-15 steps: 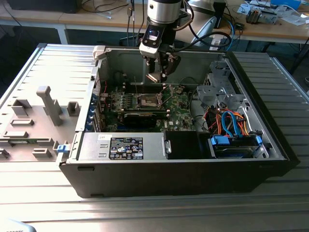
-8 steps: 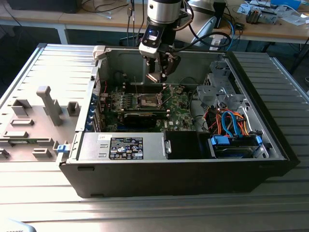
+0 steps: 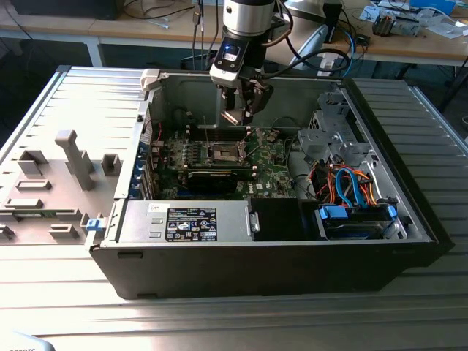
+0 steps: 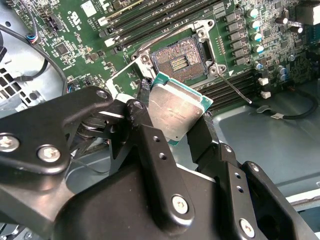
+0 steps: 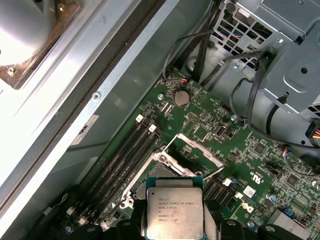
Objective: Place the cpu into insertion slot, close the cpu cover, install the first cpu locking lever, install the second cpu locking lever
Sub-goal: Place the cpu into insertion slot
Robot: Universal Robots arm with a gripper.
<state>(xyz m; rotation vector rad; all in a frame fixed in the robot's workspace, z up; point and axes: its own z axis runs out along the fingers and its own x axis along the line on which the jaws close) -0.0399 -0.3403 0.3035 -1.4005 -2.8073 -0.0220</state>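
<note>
This is a robotics lab or workshop. An open computer case (image 3: pixel 256 267) lies on its side on a ribbed metal bench (image 3: pixel 219 322), with its green circuit board (image 3: pixel 272 167) exposed beneath a robot arm (image 3: pixel 248 14). Grey fixture blocks (image 3: pixel 73 157) stand beside the case. Wooden benches (image 3: pixel 417 47) behind carry loose cables (image 3: pixel 157 9) and hardware parts (image 3: pixel 395 22).

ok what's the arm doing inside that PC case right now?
The arm's end effector is shut on the cpu, gripping it by two opposite edges. It holds the chip in the air above the green motherboard inside the open computer case. The insertion slot is bare and the cpu cover stands open, so the chip is not seated yet.
</note>
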